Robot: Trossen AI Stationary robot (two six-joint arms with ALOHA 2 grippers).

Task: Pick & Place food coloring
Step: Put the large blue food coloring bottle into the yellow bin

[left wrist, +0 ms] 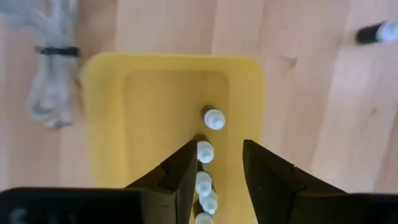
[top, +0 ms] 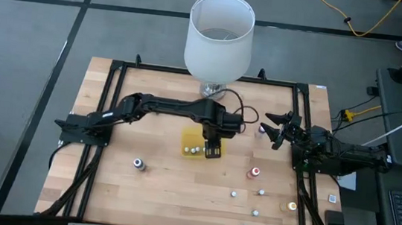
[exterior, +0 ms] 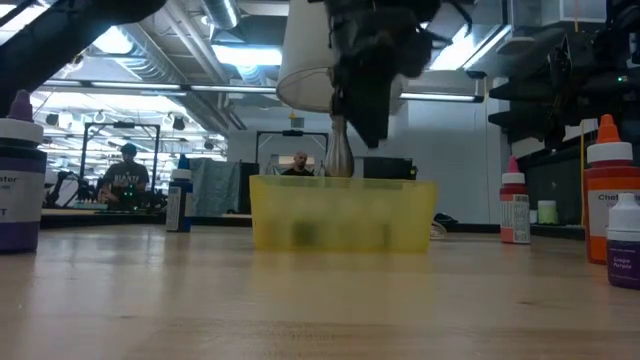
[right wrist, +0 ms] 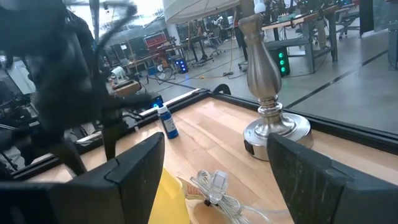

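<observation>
Left claw: I hold it spread, empty, above the yellow tray.
Right claw: parked, spread.
Food coloring: I judge it light, rigid, tippy; grip the body.

Pale wood-grain table – smooth, translucent yellow plastic tray – polished metal lamp base, matt white shade.

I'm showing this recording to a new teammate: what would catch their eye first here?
Probably the big white lampshade standing at the table's far edge. Next, the left gripper, open over the yellow tray at mid-table, where a row of white-capped food coloring bottles lies. More bottles are scattered over the near right of the table, and the right gripper waits open at the right side.
</observation>
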